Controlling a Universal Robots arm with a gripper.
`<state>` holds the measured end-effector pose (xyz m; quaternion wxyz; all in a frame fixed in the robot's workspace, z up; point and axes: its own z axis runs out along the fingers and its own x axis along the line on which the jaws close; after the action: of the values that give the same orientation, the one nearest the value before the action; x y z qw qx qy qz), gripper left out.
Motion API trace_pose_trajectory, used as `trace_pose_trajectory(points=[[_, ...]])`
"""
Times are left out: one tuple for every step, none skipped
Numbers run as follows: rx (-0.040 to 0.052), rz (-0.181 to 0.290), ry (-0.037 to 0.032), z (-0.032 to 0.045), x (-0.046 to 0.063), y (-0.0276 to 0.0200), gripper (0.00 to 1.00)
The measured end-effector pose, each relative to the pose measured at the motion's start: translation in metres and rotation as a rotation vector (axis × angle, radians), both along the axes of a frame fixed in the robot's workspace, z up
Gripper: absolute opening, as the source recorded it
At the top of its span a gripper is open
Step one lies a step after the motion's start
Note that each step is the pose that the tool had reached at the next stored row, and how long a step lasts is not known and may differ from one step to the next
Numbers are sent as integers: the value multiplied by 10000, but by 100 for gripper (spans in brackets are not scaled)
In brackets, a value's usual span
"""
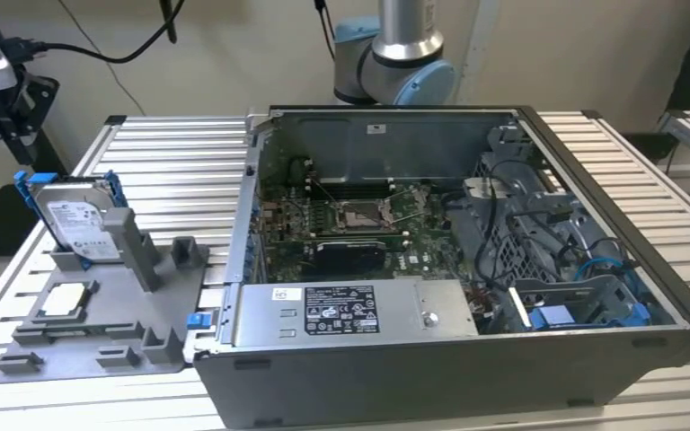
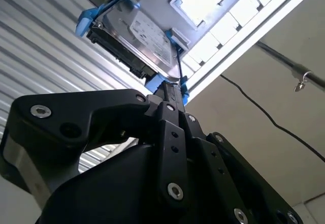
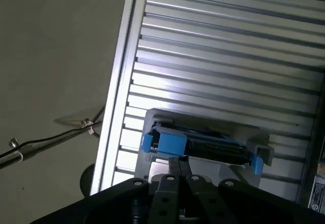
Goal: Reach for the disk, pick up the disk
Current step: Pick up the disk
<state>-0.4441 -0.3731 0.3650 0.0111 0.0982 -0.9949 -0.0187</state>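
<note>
Disk (image 1: 75,220) stands on edge in grey holder (image 1: 141,256) on slatted table (image 1: 177,153), at exterior view's left of open computer case (image 1: 441,386).
Gripper (image 3: 177,164): I read fingers as pressed together, nothing held.
In both wrist views disk lies straight ahead of fingertips and apart from them.
In first wrist view its upper edge runs crosswise to approach line, blue frame at both ends.
My judgement: fingers sit side by side along that same edge line, aimed nearer one blue end.
</note>
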Motion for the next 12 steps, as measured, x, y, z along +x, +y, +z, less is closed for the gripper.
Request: trace_pose_trajectory(points=[[0,181,0,0,0,0,0],[0,370,0,0,0,0,0],[0,551,0,0,0,0,0],[-1,729,1,1,0,0,0],[-1,914,1,0,0,0,0],[-1,1084,1,0,0,0,0],[0,1266,0,0,0,0,0],[0,1463,-1,0,0,0,0],[-1,1630,-2,0,0,0,0],[-1,1817,-2,0,0,0,0],[-1,2002,-2,1,0,0,0],[-1,2182,-3,0,0,0,0]])
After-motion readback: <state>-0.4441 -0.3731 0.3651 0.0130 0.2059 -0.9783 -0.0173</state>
